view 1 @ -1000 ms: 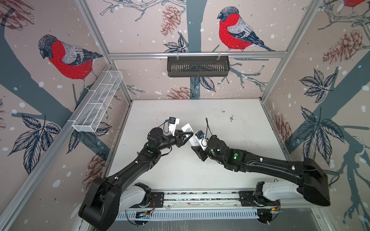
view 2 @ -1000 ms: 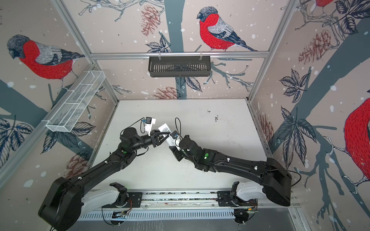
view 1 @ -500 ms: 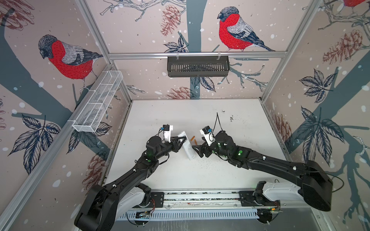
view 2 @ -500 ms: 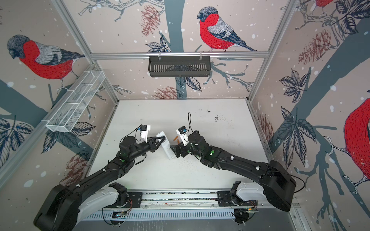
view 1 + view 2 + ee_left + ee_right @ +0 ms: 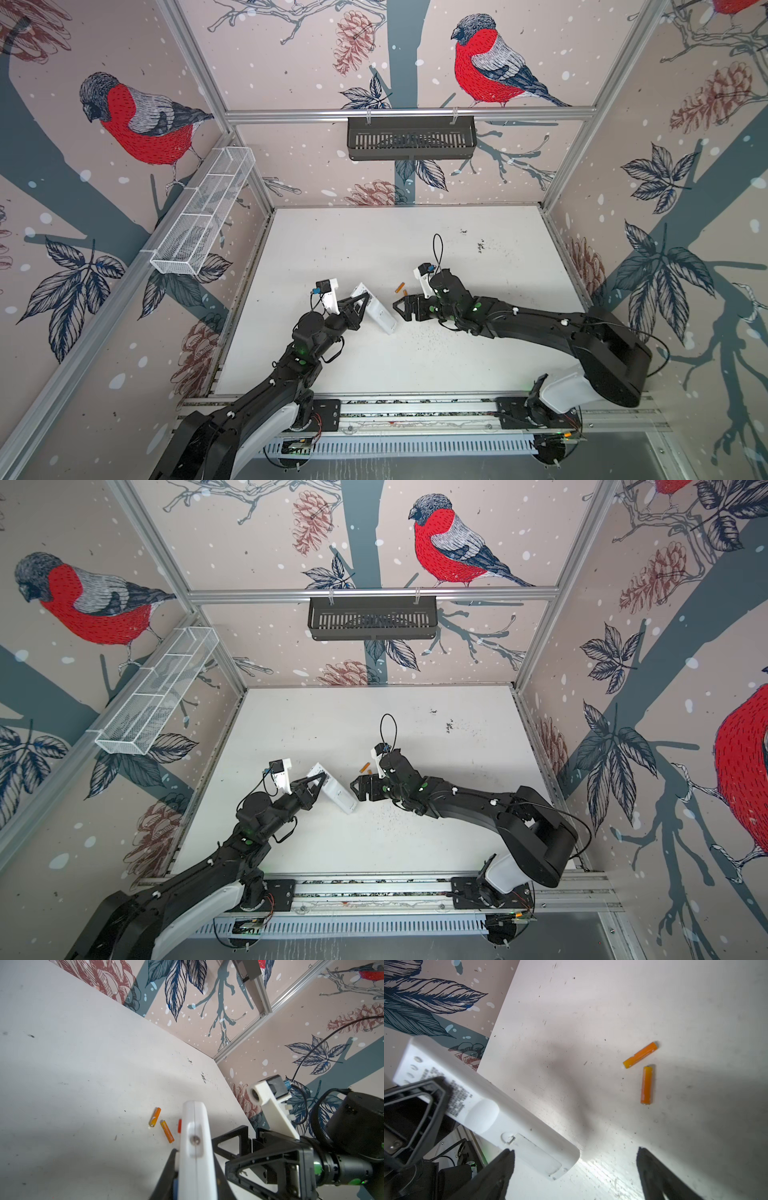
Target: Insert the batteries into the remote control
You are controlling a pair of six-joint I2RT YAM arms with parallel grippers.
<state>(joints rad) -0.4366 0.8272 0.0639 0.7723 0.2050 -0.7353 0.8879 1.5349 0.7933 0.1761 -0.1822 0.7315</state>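
Holding remote control [image 5: 380,315] in left gripper [image 5: 362,296], jaws clamped across the end far from the battery cover [image 5: 537,1155], tilted, plain back showing, low end at or just off the table [image 5: 415,365]; can't tell which. Have right gripper [image 5: 400,308] spread wide & empty, just beside that low end. Find both orange batteries [image 5: 640,1054] loose on table, near each other w/o touching, just past right gripper, outside the remote. Looks like cover still on, so no loading poss. yet. Could twist or slip the remote out of the clamp if pushed at the low end: long lever, smooth plastic. Could miss the small latch [image 5: 509,1139] & just shove the body. Could send batteries rolling w/ a careless sweep; round, light, close enough that grabbing one prob. knocks the other. Could also seat them wrong way round; can't read polarity marks here. Can't see button face in top views or right wrist view, only an edge w/ a red button [image 5: 179,1126] in left wrist view. Can't read blurred print on back. Can't see inside recess under cover, nor pad contact on far side. Barely make out batteries in top views: tiny, one partly behind right gripper.
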